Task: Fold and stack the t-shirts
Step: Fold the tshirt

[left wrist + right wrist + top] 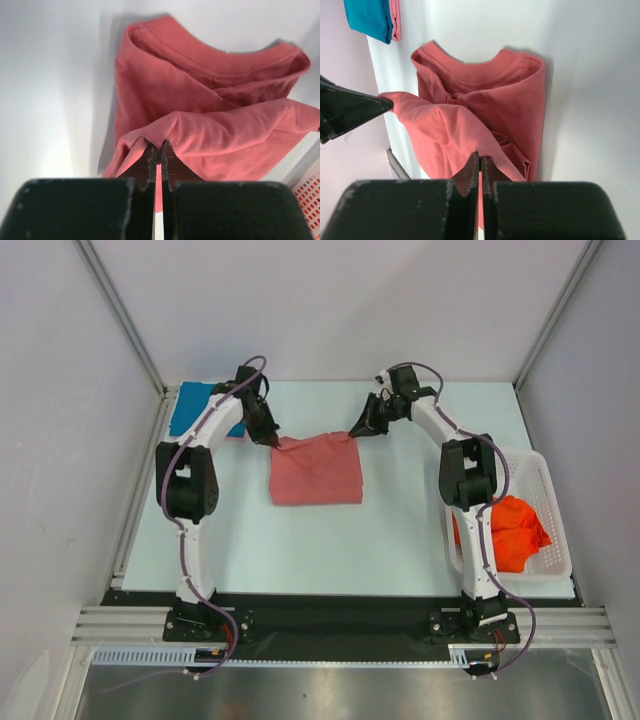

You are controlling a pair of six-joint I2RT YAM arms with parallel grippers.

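Left of the salmon-red shirt [316,470], my left arm [190,485] covers the nearer side of the teal-blue shirt [190,408]. The right wrist picture's top edge cuts off that one and the light pink shirt [395,17]. To the right, my right arm [470,475] hides part of the basket [545,510] and the orange-red shirts [515,530], which are too bunched to count.

t-shirt [316,470] centre; folded shirts [195,408] far left; basket [546,492] right.

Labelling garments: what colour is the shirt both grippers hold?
Plain dusty salmon-red t-shirt; clearest in left wrist view.
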